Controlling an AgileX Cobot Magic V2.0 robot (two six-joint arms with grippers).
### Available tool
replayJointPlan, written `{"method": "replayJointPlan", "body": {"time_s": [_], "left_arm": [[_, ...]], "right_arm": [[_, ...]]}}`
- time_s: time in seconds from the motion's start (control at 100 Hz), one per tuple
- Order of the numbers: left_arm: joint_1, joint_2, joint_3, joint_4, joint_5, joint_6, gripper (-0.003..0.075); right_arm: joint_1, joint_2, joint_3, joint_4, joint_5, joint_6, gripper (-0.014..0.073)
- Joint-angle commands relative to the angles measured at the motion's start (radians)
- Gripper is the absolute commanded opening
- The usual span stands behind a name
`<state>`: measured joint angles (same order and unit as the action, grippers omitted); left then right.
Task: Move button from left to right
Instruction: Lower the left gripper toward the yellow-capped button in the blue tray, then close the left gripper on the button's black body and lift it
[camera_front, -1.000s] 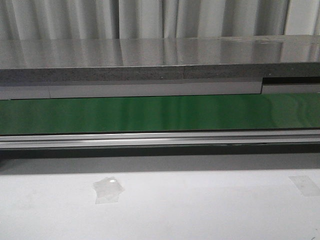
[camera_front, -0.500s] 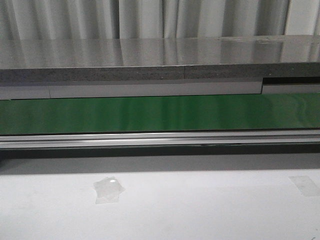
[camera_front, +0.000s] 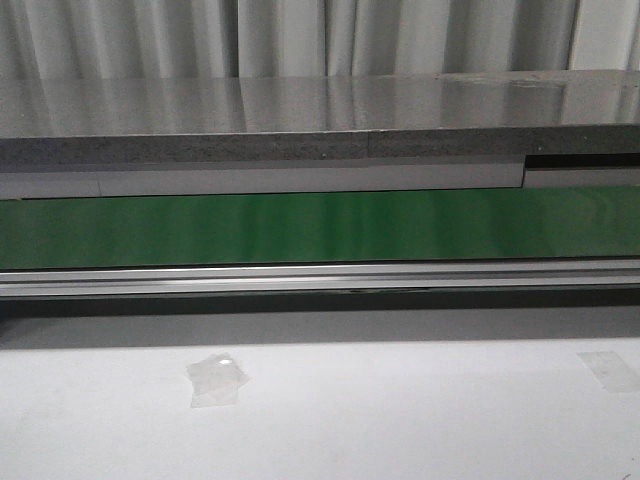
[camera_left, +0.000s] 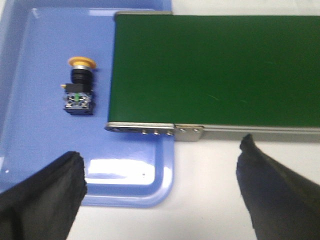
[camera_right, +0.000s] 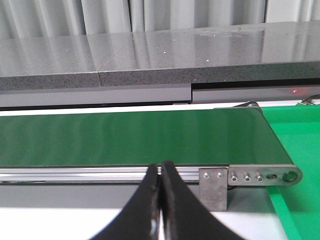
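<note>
On the blue tray (camera_left: 30, 150), near the edge that meets the end of the green conveyor belt (camera_left: 215, 70), we see the button (camera_left: 79, 86) lying on its side, its yellow-orange head pointing away from our left gripper (camera_left: 160, 192) and its black body with silvery terminals toward it. The button sits just beside the belt's end without touching it, and nothing holds it. Our left gripper hovers apart from the button, its two dark fingers (camera_left: 45, 200) spread wide and released, one over the tray's near edge, the other over the white worktop (camera_left: 205, 200) beside the belt's metal side rail (camera_left: 155, 131). Our right gripper (camera_right: 160, 205) is clenched, fingertips pressed together with nothing between them, facing the belt's other end, where a green tray (camera_right: 297, 145) lies. In the front view we see only the belt (camera_front: 320, 228), the worktop (camera_front: 400, 420) with two patches of clear tape (camera_front: 217, 380), a grey slab (camera_front: 300, 125) and pale curtains (camera_front: 300, 35) behind
</note>
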<state>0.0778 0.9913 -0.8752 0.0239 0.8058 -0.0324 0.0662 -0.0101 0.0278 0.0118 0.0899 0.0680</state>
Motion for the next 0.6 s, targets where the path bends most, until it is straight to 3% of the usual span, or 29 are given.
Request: {"method": "replayJointPlan", "body": {"time_s": [0.0, 0.27, 0.59], "left_arm": [[0.066, 0.035, -0.079, 0.007, -0.065, 0.007, 0.0586], [0.224, 0.228, -0.242, -0.003, -0.082, 0.032, 0.0586], [0.288, 0.505, -0.397, -0.024, -0.093, 0.032, 0.0586]], "right_arm": [[0.002, -0.019, -0.015, -0.012, -0.082, -0.005, -0.0068], [0.002, -0.019, -0.015, -0.012, -0.082, -0.005, -0.0068], [0.002, -0.019, -0.015, -0.012, -0.082, -0.005, -0.0068]]}}
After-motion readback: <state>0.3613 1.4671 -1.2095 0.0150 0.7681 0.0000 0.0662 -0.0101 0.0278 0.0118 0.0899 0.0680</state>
